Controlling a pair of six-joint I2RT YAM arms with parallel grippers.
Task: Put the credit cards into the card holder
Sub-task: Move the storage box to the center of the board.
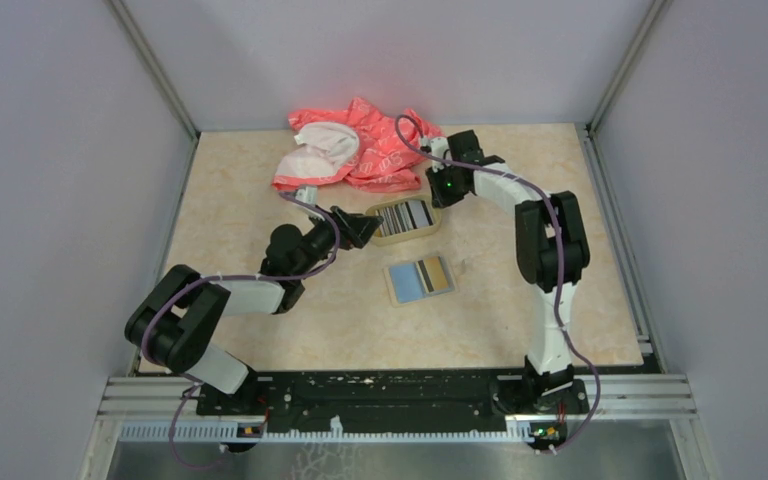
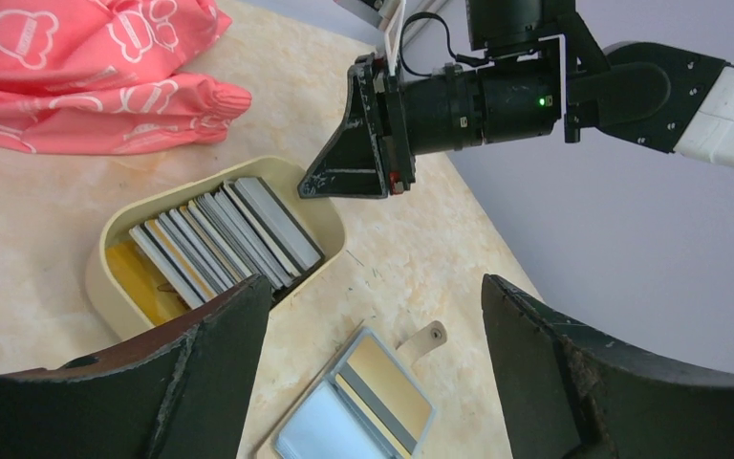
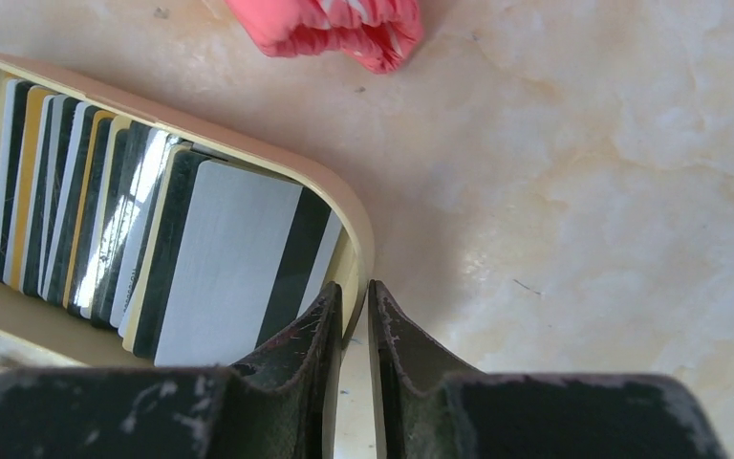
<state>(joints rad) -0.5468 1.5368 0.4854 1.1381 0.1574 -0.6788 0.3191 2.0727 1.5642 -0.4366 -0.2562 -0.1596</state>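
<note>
Grey cards [image 3: 229,258] beside right end effector [image 3: 354,292]

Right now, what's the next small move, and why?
Probably shift the tray a little with the right gripper. The right gripper looks clamped on the tray rim, and the card holder lies open beside it.
</note>
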